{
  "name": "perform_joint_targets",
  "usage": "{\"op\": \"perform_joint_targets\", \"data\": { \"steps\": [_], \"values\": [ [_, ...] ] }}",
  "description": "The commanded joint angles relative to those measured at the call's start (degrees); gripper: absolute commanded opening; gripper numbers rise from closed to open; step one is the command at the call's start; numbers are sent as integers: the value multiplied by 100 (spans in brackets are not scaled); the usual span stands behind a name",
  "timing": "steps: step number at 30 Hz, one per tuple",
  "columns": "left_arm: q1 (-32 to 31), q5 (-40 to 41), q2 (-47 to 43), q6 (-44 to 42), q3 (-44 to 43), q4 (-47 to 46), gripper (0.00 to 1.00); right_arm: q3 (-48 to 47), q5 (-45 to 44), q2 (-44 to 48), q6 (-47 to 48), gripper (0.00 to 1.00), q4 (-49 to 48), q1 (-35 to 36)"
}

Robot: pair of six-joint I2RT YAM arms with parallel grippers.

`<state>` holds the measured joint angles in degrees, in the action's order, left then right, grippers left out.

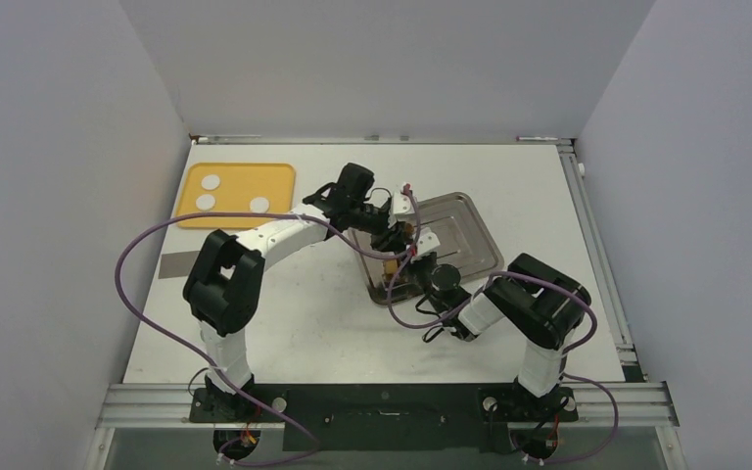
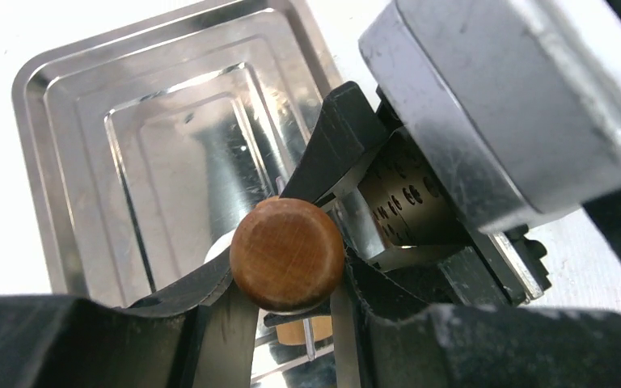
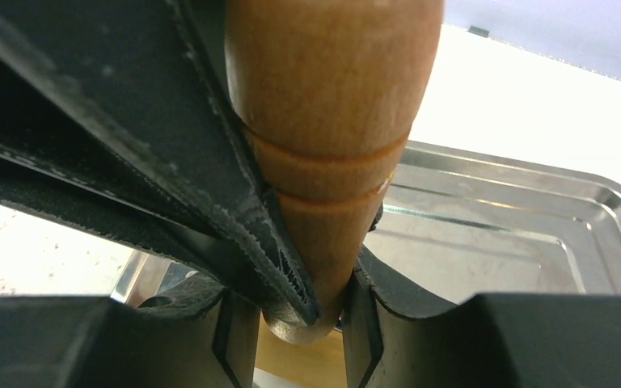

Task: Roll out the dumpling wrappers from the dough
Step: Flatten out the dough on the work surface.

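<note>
Three small white dough rounds [image 1: 211, 181] lie on a yellow tray [image 1: 279, 178] at the back left. No flattened wrapper is in view. A wooden rolling pin [image 2: 287, 255] is held over a metal tray [image 1: 480, 235]. My left gripper [image 1: 399, 223] is shut on one rounded end of the pin, with the fingers [image 2: 186, 291] on either side of it. My right gripper [image 1: 421, 264] is shut on the pin's tapered handle [image 3: 331, 121]. A small white patch [image 2: 220, 241] shows behind the pin's end; I cannot tell what it is.
The metal tray [image 2: 57, 162] has stepped, shiny walls and also shows in the right wrist view [image 3: 550, 210]. A tan wooden piece [image 3: 299, 360] lies under the pin. A grey patch [image 1: 178, 264] lies on the white table at the left.
</note>
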<state>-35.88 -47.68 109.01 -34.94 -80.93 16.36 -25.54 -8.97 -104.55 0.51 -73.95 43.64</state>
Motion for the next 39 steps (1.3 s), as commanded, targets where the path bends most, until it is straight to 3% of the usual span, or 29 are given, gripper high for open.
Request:
{"op": "perform_joint_targets", "data": {
  "steps": [1,6,15,20,23,32,35,39],
  "values": [
    [-547,-3,589,196,814,417,0,452,409,-509,-445,8,1780,389],
    [-519,31,603,174,946,380,0,514,289,-625,-622,8,1633,546],
    [-531,-42,-15,119,874,775,0,363,136,281,-412,8,2563,821],
    [-542,-159,200,478,1255,195,0,607,-119,173,-682,8,2199,994],
    [-543,-156,235,424,1184,345,0,574,-227,106,-718,8,2140,1119],
    [-543,-16,-730,178,70,1420,0,-231,-343,1440,168,8,2998,1149],
    [-551,-10,-913,215,-337,1465,0,-550,-213,1730,522,8,2851,969],
    [-552,120,-488,32,-1254,2032,0,-822,170,1581,580,8,2179,416]
  ]
}}
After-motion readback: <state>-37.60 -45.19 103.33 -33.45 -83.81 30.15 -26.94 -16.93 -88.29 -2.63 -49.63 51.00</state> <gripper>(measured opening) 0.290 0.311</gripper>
